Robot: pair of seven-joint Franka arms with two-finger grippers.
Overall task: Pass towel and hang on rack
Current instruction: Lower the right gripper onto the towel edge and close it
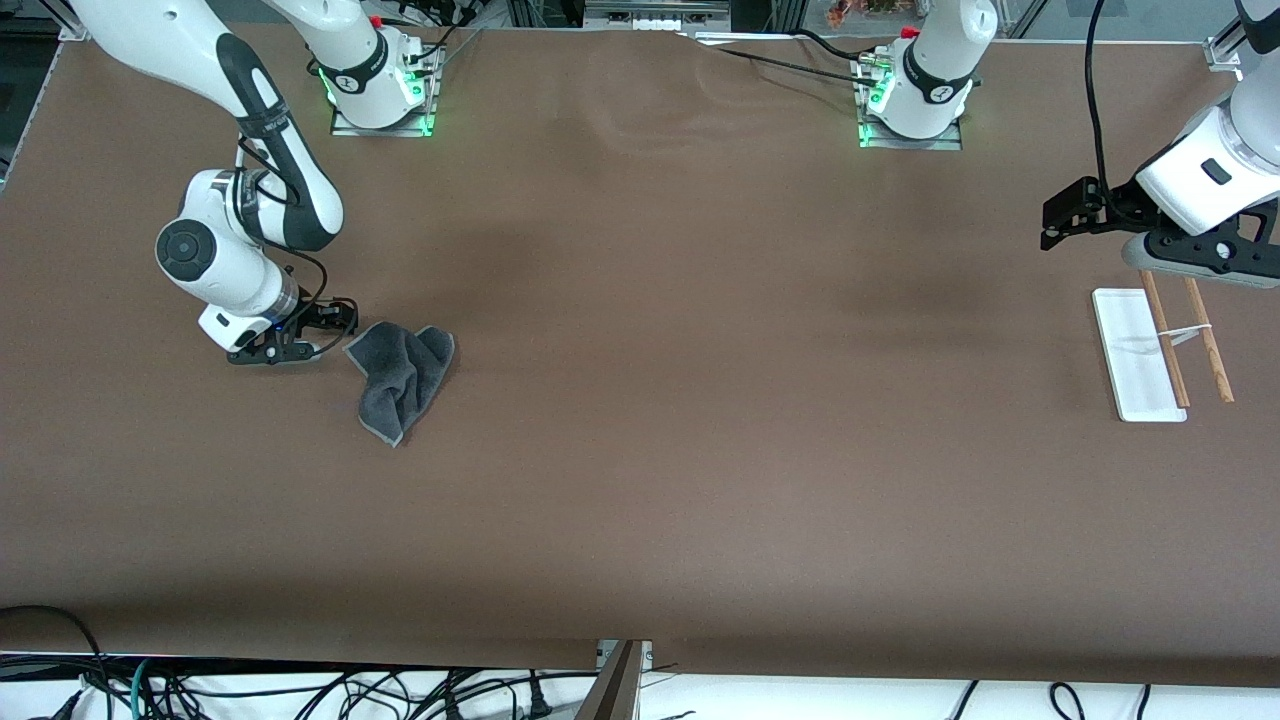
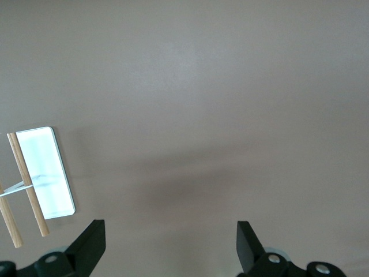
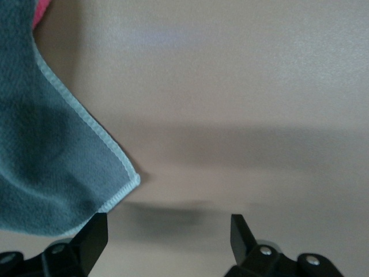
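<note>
**Towel crumpled on the table, rack standing at the left arm's end**

The towel lies nearest the front camera of the task's things, a dark grey cloth bunched into loose folds on the brown table, toward the right arm's end. Its lighter stitched edge runs around the lower corner, and in the right wrist view one corner of the towel lies flat on the table with that pale hem clearly showing.

Just beside the towel, slightly farther from the front camera, the right gripper sits low at the table surface, right at the towel's upper corner. Its fingers stand apart with nothing between them; the towel's corner lies near one finger, and I cannot tell whether it touches it.

At the left arm's end of the table stands the rack: a flat white base with two thin wooden rods joined by a white crosspiece. The front view shows the rack well apart from the towel, with bare table between.

The left gripper hangs in the air over the table beside the rack's farther end. Its fingers are spread wide and hold nothing.
</note>
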